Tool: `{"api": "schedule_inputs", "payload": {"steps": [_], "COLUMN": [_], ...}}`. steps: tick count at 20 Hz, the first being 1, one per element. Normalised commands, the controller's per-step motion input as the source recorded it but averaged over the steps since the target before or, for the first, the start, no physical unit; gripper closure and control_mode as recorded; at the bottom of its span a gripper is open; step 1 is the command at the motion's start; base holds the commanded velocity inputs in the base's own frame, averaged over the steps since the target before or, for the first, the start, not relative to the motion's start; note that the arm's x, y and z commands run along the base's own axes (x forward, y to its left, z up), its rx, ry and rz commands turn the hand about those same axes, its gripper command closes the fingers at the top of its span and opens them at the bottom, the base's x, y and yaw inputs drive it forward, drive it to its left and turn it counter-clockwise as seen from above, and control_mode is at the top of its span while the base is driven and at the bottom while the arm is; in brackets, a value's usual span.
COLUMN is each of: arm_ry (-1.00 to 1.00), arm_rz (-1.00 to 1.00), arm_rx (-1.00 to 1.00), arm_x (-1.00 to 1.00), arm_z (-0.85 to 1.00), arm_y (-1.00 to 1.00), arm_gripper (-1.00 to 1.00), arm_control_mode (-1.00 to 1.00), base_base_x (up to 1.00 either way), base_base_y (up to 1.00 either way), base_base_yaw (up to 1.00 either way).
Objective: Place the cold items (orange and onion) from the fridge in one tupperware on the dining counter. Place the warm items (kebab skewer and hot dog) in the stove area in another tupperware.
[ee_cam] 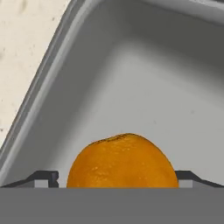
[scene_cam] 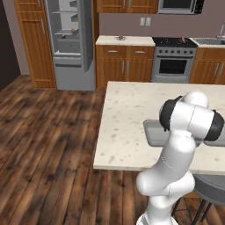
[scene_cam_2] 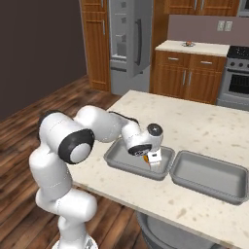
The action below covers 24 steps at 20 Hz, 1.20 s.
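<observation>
Orange sits between two finger tips in hand view, at 6 o'clock of frame, inside grey tupperware. We see tips stand wide apart, small gap on left side of fruit, so no clamp. In right base view gripper points down into nearer tupperware on dining counter; second tupperware lies just beside, at 3 o'clock.

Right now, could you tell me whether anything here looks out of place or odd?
The fridge door across the kitchen stands open. Otherwise nothing stands out: the orange sits in the left tupperware, between the fingers of the open hand.
</observation>
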Motion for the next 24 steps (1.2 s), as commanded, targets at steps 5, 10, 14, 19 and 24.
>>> {"api": "schedule_inputs", "payload": {"steps": [5, 10, 14, 19, 24], "arm_ry": [-0.19, 0.0, 0.08, 0.23, 0.5], "arm_rz": [0.17, 0.22, 0.3, 0.44, 0.48], "arm_rx": [-0.1, -0.38, -0.61, -0.64, -0.5], "arm_x": [-0.08, 0.0, -0.04, -0.08, -0.02], "arm_z": [0.63, 1.0, 1.0, 0.76, 0.17], "arm_y": [0.13, 0.0, 0.0, 0.0, 0.07], "arm_gripper": [-1.0, -1.0, -1.0, -1.0, -1.0], "arm_control_mode": [-1.0, -1.0, -1.0, -1.0, -1.0], "base_base_x": [0.0, 0.0, 0.0, 0.0, 0.0], "base_base_y": [0.0, 0.0, 0.0, 0.0, 0.0], "base_base_yaw": [0.0, 0.0, 0.0, 0.0, 0.0]}}
